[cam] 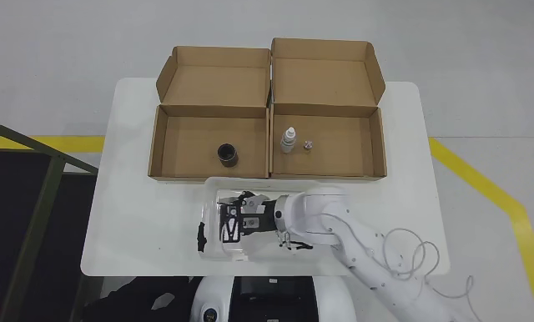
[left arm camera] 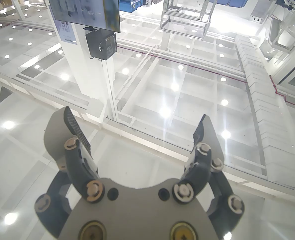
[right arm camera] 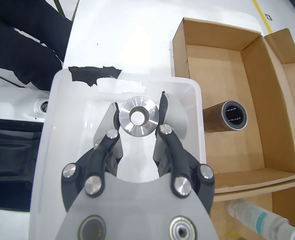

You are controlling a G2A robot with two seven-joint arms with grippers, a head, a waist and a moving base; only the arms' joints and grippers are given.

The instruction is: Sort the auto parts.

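Nearest the robot, at the front edge of the white bench (cam: pixel 125 197), sits a white plastic bin (cam: pixel 250 185), seemingly the stock of unsorted parts, set where an arm reaches it easily. The right pincer (right arm camera: pixel 139 98) is raised above this bin. Its jaws are drawn part-way in and clamped on a thick silver metal ring (right arm camera: pixel 127 116) with a hole through its middle, one toothed pad against each side of the outer rim. The ring's flat face is turned up to the wrist camera. It hangs clear of the bin's floor. Gripping across the outer width looks a sound choice for a smooth, heavy piece, though polished metal could slip if it tilts. The left pincer (left arm camera: pixel 135 116) is tipped up toward the ceiling, jaws wide apart and holding nothing, apparently parked out of the way. Just beyond the bin, two open brown boxes stand side by side with lids folded back, likely one for each kind of part. The left cardboard box (cam: pixel 179 151) holds a dark cylindrical sleeve (cam: pixel 227 155) standing on end. The right cardboard box (cam: pixel 346 151) holds a small white plastic bottle (cam: pixel 288 138) and, just beside it, a tiny metal piece (cam: pixel 308 143). Which box suits the ring is not plain.
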